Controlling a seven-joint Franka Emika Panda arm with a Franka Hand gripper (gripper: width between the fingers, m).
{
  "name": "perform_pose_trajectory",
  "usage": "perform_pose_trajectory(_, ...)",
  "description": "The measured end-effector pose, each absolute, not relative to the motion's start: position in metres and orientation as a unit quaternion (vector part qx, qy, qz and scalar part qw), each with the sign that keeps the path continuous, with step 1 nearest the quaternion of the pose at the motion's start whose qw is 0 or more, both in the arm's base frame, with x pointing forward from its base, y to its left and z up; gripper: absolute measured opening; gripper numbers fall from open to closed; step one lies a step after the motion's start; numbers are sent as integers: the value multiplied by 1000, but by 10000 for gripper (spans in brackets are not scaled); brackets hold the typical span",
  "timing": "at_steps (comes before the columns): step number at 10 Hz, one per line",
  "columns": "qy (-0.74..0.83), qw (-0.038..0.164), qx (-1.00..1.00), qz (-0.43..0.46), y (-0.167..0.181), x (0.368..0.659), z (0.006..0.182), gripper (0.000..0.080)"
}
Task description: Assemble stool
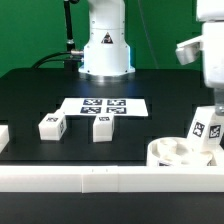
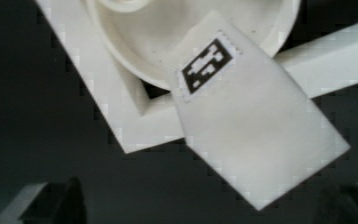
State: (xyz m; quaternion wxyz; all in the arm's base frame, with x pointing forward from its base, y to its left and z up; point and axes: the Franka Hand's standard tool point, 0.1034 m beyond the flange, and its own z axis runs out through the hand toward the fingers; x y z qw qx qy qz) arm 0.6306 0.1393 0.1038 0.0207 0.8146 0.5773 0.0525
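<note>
Seat (image 1: 165, 151) at the bench (image 1: 30, 95) front, on the exterior view's right, with a tilted leg (image 1: 204, 126) resting on it.
Hand (image 2: 211, 204) hangs above that leg, fingers spread wide, gripping nothing; second leg (image 1: 50, 126) and third leg (image 1: 101, 127) sit by the marker board (image 1: 103, 104).

Bare table (image 1: 145, 132) between leg (image 1: 100, 127) and seat disc (image 1: 170, 153) — rail (image 1: 90, 180) in front

White seat disc (image 1: 172, 150); white legs (image 1: 51, 126), black-and-white square tags; white marker board (image 1: 103, 106), same tags; black table (image 1: 30, 95).
</note>
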Motion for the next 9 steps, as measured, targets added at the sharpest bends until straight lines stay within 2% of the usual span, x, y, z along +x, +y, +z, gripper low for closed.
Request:
perform_pose_trajectory(3, 687, 36, 725, 44, 133, 631, 102, 649)
perform_pose_trajectory(6, 782, 60, 619, 33, 133, 631, 99, 649)
perform_pose_trajectory(9, 820, 70, 568, 33, 132, 633, 100, 649)
